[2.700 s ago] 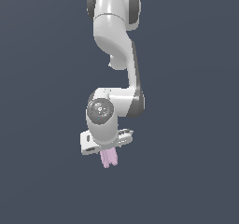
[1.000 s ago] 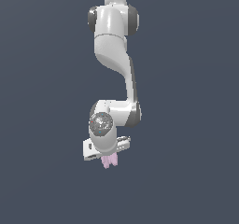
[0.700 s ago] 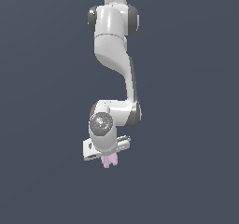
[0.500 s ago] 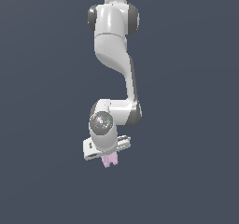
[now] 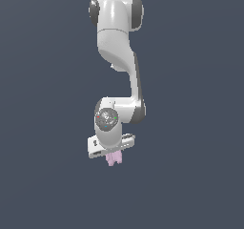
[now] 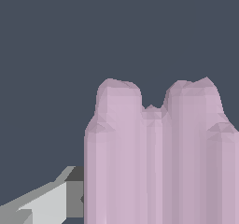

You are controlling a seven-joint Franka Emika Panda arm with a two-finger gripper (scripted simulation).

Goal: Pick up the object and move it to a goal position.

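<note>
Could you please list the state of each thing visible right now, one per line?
pink ridged block: held in the gripper, sticking out below it; two lobes with a groove between, seen close in the wrist view.
gripper: shut on the pink ridged block, pointing down.
robot arm: extended, bent at the elbow, wrist low.

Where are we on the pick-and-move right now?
Done: the pink block looks picked up; it hangs under the pincer, and the wrist view shows it filling the frame beside one finger. In hand: carrying it. Left: reaching the goal position, which neither view marks, so I cannot tell how close it is.
</note>
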